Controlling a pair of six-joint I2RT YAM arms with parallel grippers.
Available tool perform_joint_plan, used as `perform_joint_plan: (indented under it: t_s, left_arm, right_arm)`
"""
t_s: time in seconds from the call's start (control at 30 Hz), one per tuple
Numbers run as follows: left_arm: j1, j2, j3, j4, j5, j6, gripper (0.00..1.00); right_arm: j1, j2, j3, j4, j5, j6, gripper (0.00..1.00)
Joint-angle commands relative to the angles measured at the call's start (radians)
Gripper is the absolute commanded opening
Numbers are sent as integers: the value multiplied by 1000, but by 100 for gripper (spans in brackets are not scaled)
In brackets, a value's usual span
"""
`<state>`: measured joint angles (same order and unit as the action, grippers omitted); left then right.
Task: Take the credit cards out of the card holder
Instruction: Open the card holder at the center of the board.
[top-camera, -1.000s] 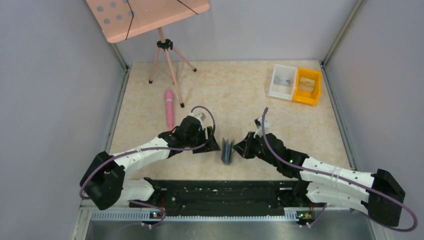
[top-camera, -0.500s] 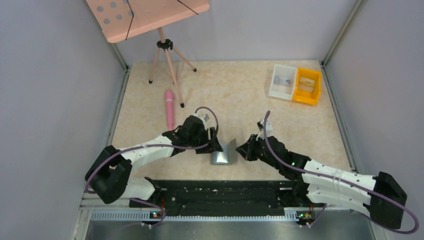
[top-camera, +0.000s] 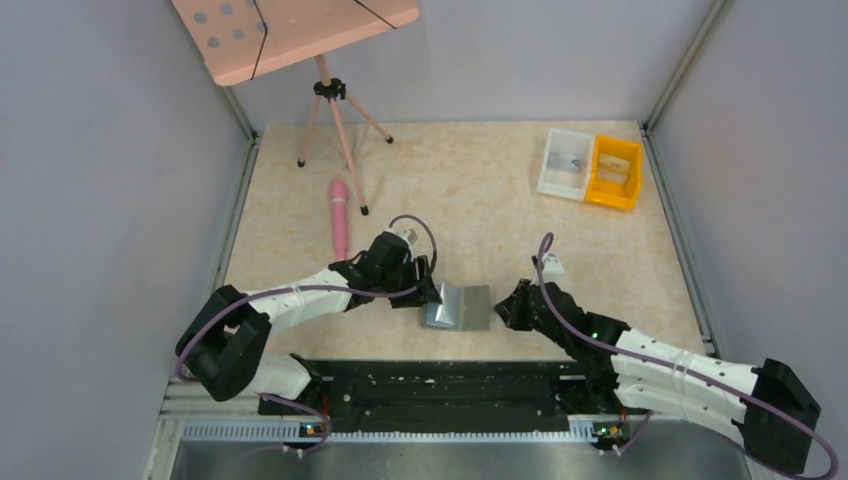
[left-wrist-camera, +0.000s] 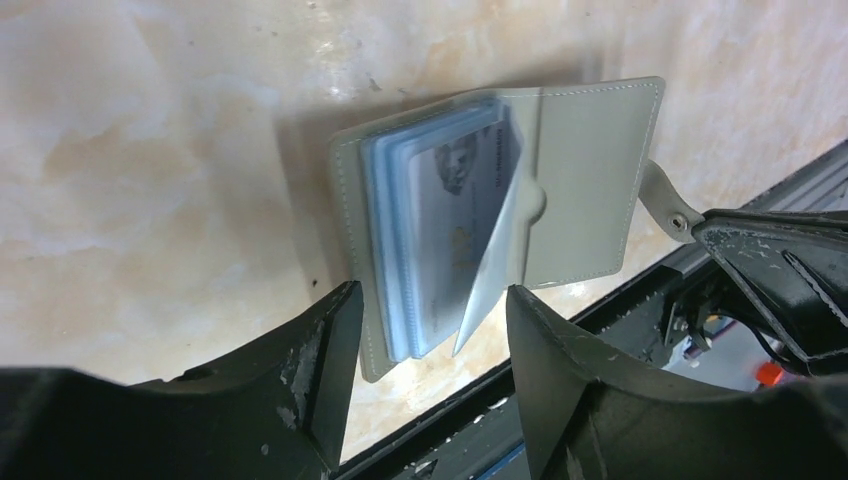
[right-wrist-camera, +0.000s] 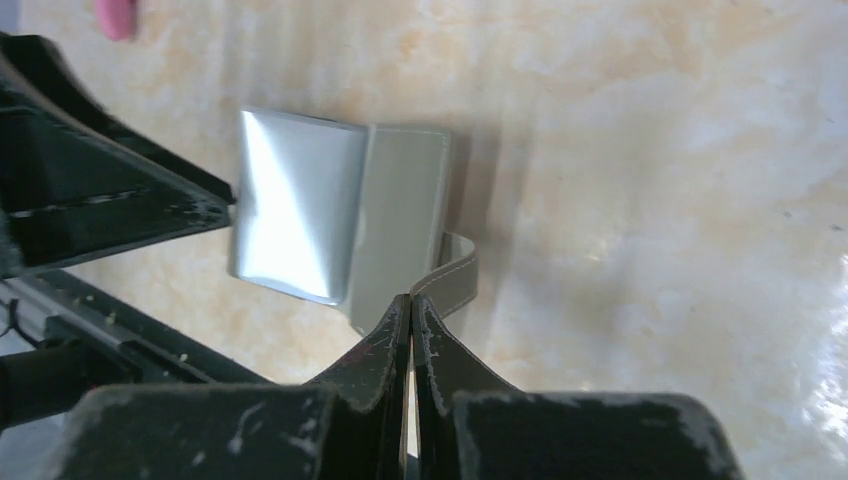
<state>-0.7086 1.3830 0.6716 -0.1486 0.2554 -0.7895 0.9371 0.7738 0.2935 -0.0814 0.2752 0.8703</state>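
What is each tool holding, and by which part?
The right tool pinches the card holder by its strap tab; the left tool stands open astride the cards, gripping nothing.

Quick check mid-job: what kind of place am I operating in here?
Probably an enclosed robot test cell: plain grey walls box in a beige tabletop, with a pink dotted board on a tripod and a white bin and yellow bin at the back.

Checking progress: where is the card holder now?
In the top view, the card holder lies open at centre front, between the left gripper and the right gripper.
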Motion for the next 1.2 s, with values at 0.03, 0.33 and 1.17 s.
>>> perform_joint_plan:
  t_s: [0.03,0.33,1.17]
  left_arm:
    - [-4,-29,36,-47,-69,15,60]
    - [-3,-18,26,-35,-60,20,58]
    - [-4,19,24,-13,-63,7,49]
  right_arm:
    - [-33,4,-22,-88,42,52,0]
    - [-81,21,-36,-94,24,46,0]
    - [-135,132,-19,-153,48,123,0]
